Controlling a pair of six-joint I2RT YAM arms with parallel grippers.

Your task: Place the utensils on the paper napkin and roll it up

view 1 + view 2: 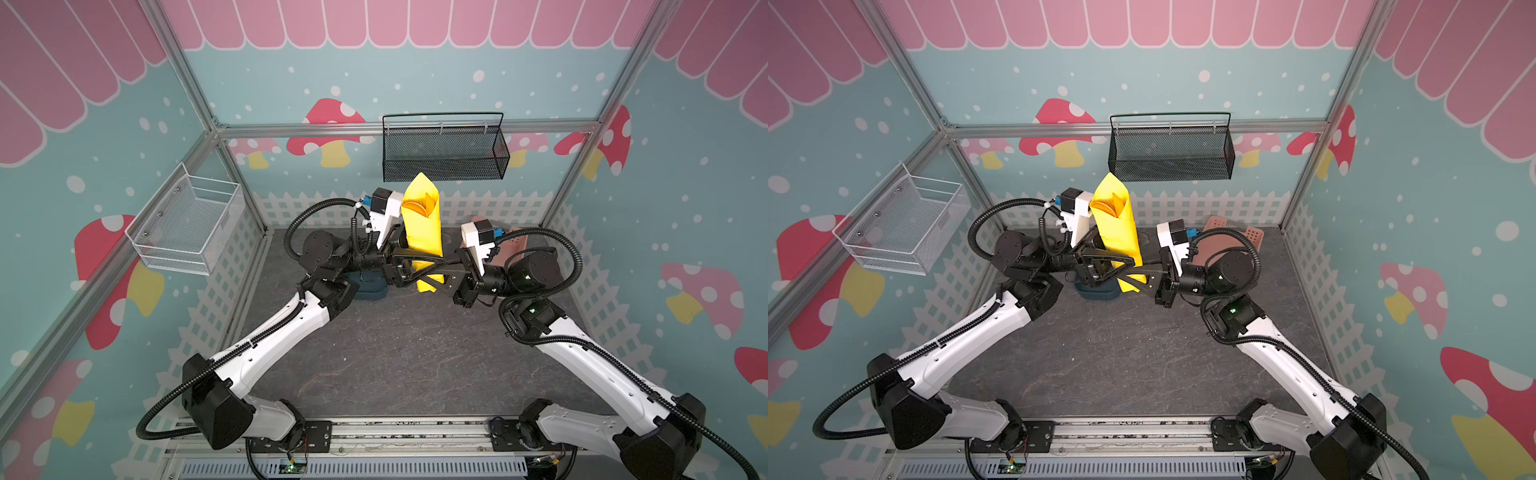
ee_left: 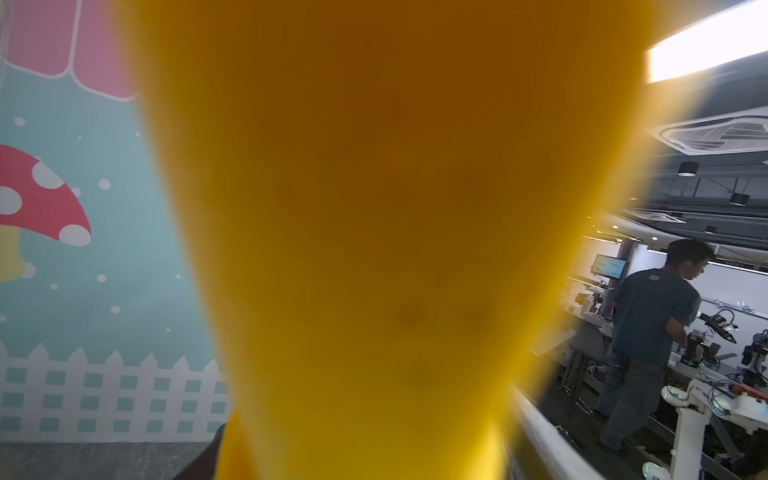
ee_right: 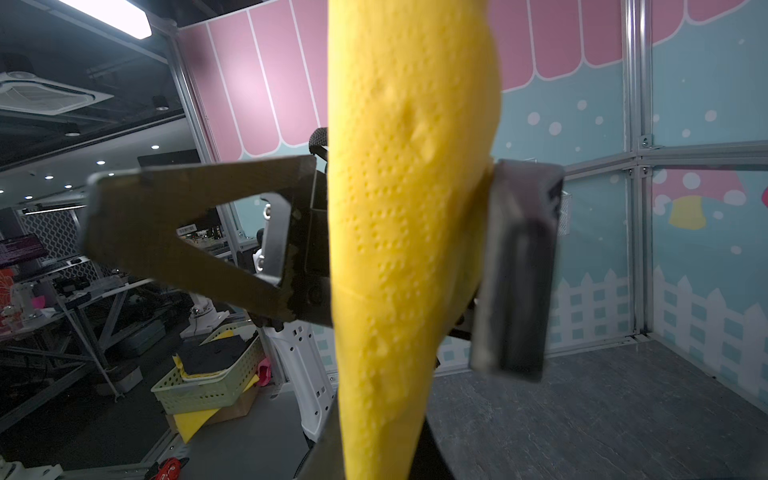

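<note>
- paper napkin [image 1: 422,232], rolled into a tube, stands nearly upright in the air above the table [image 1: 395,353], between both grippers.
- utensils [image 1: 417,205] show orange inside its open top end.
- right gripper [image 1: 430,277] is clamped on the roll's lower part.
- left gripper [image 3: 409,249] flanks the roll's middle; whether it squeezes, i cannot tell.

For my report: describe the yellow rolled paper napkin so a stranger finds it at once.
Find the black mesh basket on the back wall. Before it, above the grey tabletop, stands the yellow rolled paper napkin, upright. Only it shows orange plastic in its open top.
</note>
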